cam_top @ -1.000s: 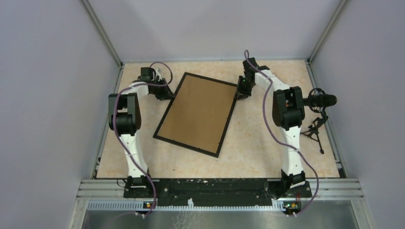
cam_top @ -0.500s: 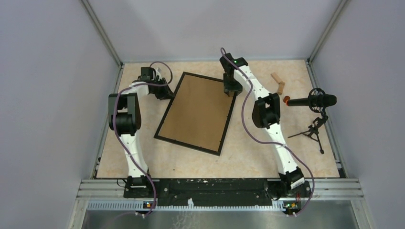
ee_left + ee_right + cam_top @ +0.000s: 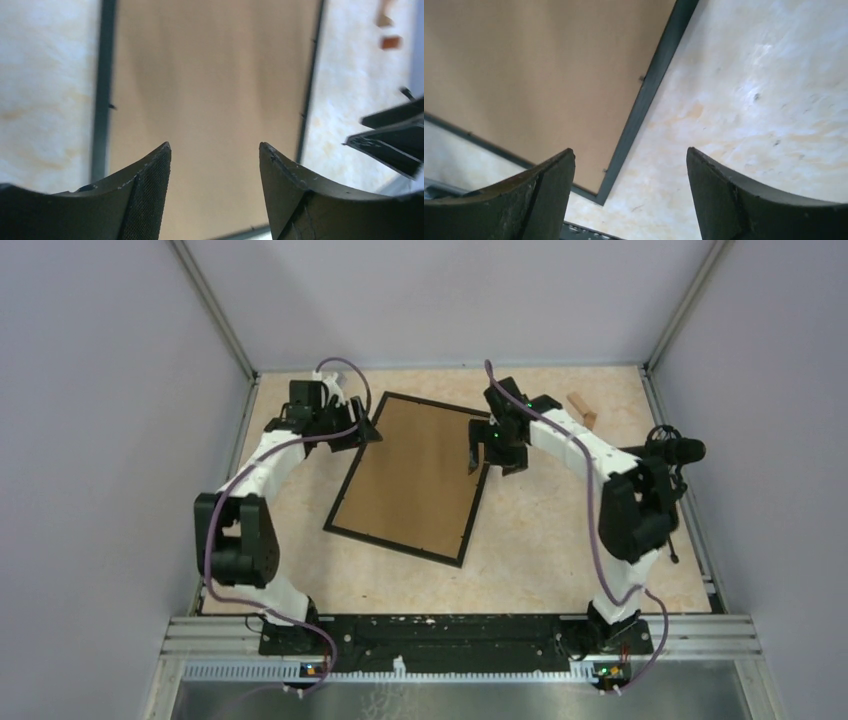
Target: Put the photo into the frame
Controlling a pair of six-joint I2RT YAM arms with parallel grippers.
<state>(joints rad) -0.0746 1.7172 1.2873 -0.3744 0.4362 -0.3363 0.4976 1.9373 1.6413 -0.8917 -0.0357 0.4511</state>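
Frame (image 3: 412, 475) — thin-edged black rectangle, brown board back upward, flat on beige table (image 3: 560, 540); we judge face-down for rear loading. Photo: we see none. Left gripper (image 3: 214, 145), right gripper (image 3: 629, 150): jaws apart, empty, poised over far corner and right edge.

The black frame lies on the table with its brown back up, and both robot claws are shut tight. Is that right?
Not quite. The frame lies on the table with its brown back up, but both claws are open: the left gripper and the right gripper each gape wide, as the wrist views show.
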